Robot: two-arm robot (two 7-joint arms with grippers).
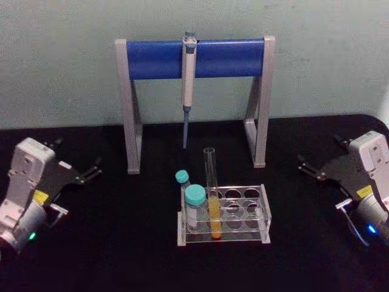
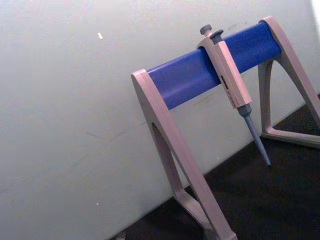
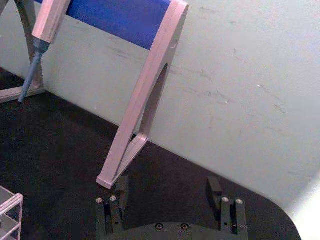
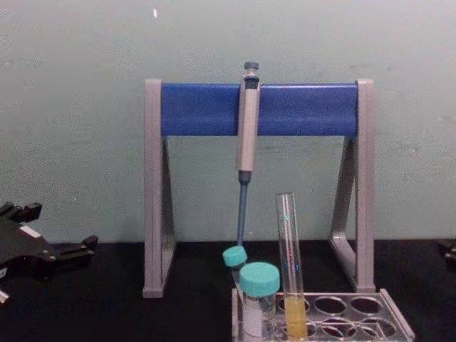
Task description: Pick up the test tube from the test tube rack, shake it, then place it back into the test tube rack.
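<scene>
Test tube [image 1: 212, 194] — clear, uncapped, yellow liquid low — upright in front row of clear rack [image 1: 262, 226].

The test tube [image 1: 212, 188] is clear, yellow below; vials [image 1: 195, 196] teal-capped; stand [image 1: 158, 59] grey, blue-barred.

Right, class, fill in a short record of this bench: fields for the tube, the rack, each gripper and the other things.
test tube: upright in the test tube rack, uncapped, yellow liquid in its lower part
left gripper: open, empty, well left of the rack
right gripper: open, empty, well right of the rack
vials: two, teal caps, at the rack's left end
pipette: hangs on the blue-barred stand behind the rack
</scene>
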